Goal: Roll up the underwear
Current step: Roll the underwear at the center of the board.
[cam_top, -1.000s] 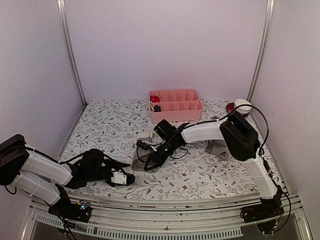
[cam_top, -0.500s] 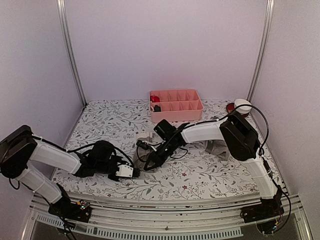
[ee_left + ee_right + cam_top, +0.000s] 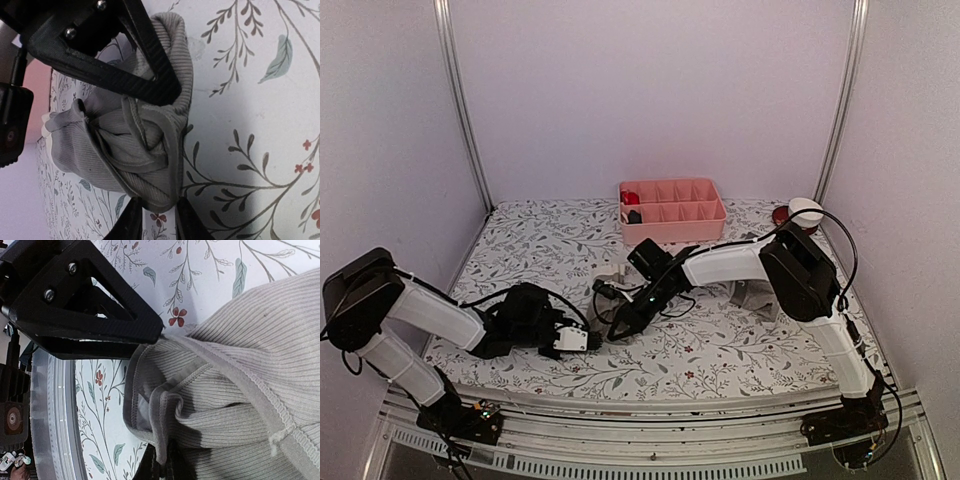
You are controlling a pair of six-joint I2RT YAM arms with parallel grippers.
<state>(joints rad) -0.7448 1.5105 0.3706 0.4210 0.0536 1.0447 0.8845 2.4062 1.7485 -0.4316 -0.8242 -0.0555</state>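
Top external view: the left fingers (image 3: 592, 342) sit tip to tip with the right fingers (image 3: 618, 330). The grey briefs (image 3: 125, 145) are bunched between the two. A second ago the left fingers stood about half open. They have since narrowed, but the left wrist view shows them still apart at the edge of a thick wad of ribbed cloth, not closed on it. The right fingers have not moved and are pinched almost fully together on a thin hem of the same garment. Only the right arm is now gripping the briefs, and the roll is loose and uneven so far. The boxer-briefs (image 3: 752, 297) lie untouched well beyond the right fingers. The pink tray (image 3: 672, 192) is farther off again.
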